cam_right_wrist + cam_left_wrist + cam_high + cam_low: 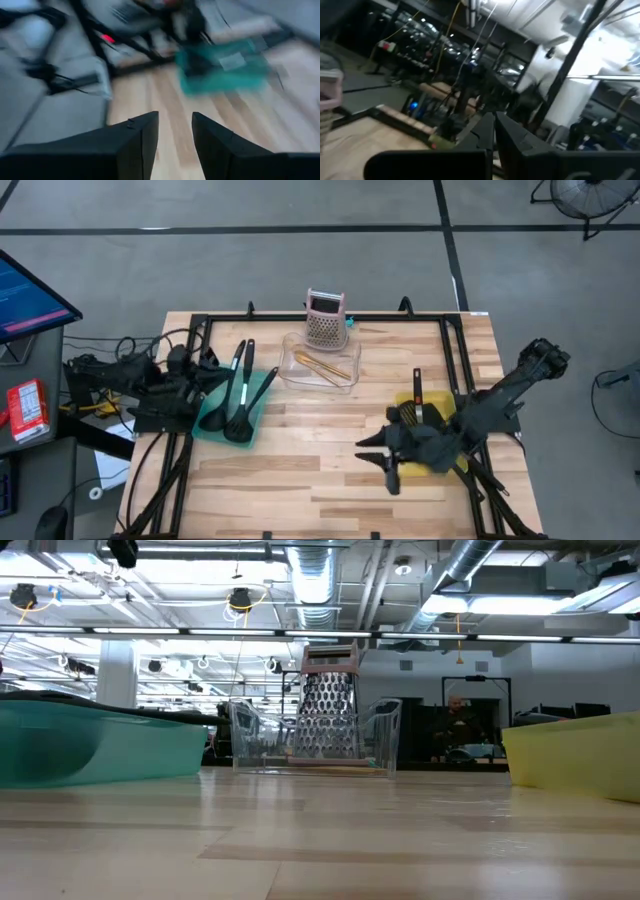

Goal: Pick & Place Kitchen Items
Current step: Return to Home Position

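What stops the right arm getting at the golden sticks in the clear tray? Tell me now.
Probably nothing, so likely yes: the right gripper hangs open by the yellow bin, only bare table lies before the clear tray, and the golden sticks lie uncovered.

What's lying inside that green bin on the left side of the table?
About three black long-handled utensils lie in the green bin, handles poking out past its rim. Anything beneath their heads is covered, and from table height only a dark shape shows through the bin's wall.

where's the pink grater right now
In the high view the pink box grater stands at the far edge of the table, near the middle, in the back part of the clear container that holds the golden sticks.
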You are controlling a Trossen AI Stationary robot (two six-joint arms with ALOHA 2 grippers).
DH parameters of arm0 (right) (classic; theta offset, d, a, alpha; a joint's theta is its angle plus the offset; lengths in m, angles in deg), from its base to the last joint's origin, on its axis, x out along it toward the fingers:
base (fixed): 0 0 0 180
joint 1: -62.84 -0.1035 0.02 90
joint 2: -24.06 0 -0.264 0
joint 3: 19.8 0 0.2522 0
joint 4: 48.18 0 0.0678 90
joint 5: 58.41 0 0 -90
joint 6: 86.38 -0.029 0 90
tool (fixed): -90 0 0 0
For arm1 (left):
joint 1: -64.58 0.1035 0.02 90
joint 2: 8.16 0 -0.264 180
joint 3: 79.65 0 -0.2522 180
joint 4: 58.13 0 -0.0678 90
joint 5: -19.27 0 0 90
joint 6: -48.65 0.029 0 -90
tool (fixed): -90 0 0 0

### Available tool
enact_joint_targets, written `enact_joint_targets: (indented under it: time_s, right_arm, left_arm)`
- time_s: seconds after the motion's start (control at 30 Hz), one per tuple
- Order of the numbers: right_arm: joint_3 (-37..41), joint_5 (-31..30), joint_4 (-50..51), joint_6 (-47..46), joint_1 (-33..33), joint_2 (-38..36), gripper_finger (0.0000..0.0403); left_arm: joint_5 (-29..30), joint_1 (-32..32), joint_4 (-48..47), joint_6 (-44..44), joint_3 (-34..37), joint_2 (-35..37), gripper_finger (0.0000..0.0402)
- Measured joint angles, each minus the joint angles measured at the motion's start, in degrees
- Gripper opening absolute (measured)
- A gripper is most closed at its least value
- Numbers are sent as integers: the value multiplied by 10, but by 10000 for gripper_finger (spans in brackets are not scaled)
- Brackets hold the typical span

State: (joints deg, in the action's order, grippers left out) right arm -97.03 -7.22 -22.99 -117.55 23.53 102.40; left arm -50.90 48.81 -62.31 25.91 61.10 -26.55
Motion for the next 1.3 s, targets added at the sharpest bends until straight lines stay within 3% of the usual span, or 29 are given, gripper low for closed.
enact_joint_targets:
  time_s: [0.13, 0.33, 0.67, 0.8, 0.97, 1.3]
  right_arm:
    - [0, 47, -67, 140, 28, -70, 118]
    - [-1, 48, -31, 208, 72, -192, 118]
    - [0, 60, 180, 176, 129, -313, 98]
    - [45, 60, 187, 163, 133, -343, 64]
    - [156, 61, 104, 161, 133, -382, 8]
    - [338, 80, -126, 161, 133, -443, 3]
  left_arm:
    - [6, 0, -13, 0, -12, 2, 1]
    - [6, 0, -76, 0, -42, 16, 1]
    - [-38, 0, -174, -15, -43, 37, 1]
    - [-38, 0, -186, -16, -31, 50, 1]
    - [-37, 0, -186, -30, -8, 85, 1]
    - [-37, 0, -186, -32, 55, 159, 1]
